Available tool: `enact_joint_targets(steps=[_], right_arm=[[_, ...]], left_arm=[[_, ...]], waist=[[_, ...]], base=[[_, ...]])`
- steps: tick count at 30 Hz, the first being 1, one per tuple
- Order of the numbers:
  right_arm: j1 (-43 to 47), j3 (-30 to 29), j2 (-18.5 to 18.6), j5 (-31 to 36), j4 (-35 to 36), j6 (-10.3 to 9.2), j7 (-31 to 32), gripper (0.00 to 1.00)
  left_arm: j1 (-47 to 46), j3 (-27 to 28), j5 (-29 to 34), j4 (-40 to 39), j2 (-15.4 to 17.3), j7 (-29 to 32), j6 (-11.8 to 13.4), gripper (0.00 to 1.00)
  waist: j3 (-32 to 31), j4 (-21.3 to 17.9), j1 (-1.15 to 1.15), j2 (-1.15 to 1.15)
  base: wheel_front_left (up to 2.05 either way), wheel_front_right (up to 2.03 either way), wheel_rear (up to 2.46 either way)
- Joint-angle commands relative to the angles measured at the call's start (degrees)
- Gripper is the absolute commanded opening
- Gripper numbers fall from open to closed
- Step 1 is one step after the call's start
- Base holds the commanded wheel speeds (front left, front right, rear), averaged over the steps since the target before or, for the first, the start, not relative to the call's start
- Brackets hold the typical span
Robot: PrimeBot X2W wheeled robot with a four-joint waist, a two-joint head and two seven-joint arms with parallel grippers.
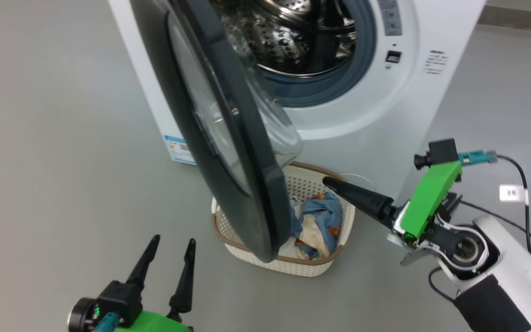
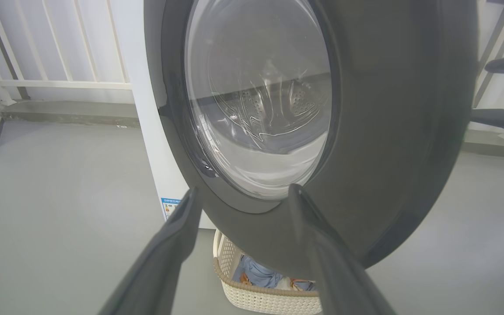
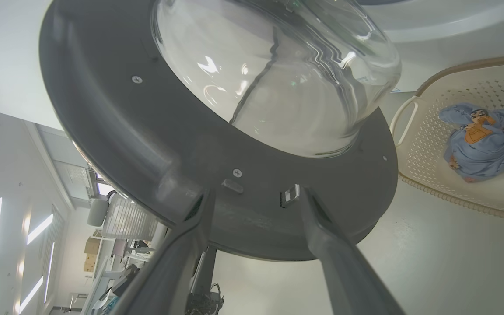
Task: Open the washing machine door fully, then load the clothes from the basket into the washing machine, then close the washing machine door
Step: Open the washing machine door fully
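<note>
The left tool (image 1: 174,240) wide open, empty; right tool (image 3: 256,192) spread wide by the washing machine door (image 3: 125,131) rim, holding nothing.

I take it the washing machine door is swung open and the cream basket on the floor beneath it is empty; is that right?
Not quite: the basket is not empty; the head view shows blue clothes with orange prints lying in it. The washing machine door is indeed swung open, with the basket on the floor beneath it.
</note>
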State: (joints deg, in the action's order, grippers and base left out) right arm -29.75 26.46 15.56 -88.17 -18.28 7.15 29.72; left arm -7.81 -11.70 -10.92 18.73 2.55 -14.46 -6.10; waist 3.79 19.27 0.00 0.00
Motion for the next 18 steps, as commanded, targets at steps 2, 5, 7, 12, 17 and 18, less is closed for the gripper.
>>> enact_joint_targets(steps=[2, 5, 7, 12, 17, 18], right_arm=[[1.1, 0.2, 0.4, 0.8, 1.2, 0.34, -1.7, 1.0], [2.8, 0.2, 0.9, 1.1, 1.3, 0.34, -4.4, 1.0], [3.9, 0.1, 1.4, 1.3, 1.4, 0.34, -6.2, 1.0], [6.4, -0.3, 2.7, 1.8, 0.8, 0.34, -11.0, 1.0], [8.2, -1.0, 3.7, 1.2, -0.4, 0.34, -15.9, 1.0], [8.3, -1.0, 3.9, 1.2, -0.6, 0.34, -16.5, 1.0]], left_arm=[[-0.1, 2.6, 0.7, -0.9, 0.8, -0.5, -0.5, 1.0], [0.5, 3.9, 0.9, -1.0, 0.9, -0.5, -0.6, 1.0], [0.8, 4.6, 1.1, -1.0, 1.0, -0.5, -0.7, 1.0], [1.5, 6.6, 1.4, -1.2, 1.1, -0.5, -0.9, 1.0], [2.0, 8.6, 1.9, -1.5, 1.0, -0.5, -1.1, 1.0], [2.1, 8.9, 1.9, -1.6, 1.0, -0.5, -1.1, 1.0]], waist=[[-1.4, -2.0, 0.0, 0.0], [-1.9, -3.5, 0.0, 0.0], [-2.0, -4.4, 0.0, 0.0], [-2.2, -6.6, 0.0, 0.0], [-1.8, -9.2, 0.0, 0.0], [-1.7, -9.5, 0.0, 0.0]], base=[[0.0, 0.0, 0.0], [0.0, 0.0, 0.0], [0.0, 0.0, 0.0], [0.0, 0.0, 0.0], [0.0, 0.0, 0.0], [0.0, 0.0, 0.0]])
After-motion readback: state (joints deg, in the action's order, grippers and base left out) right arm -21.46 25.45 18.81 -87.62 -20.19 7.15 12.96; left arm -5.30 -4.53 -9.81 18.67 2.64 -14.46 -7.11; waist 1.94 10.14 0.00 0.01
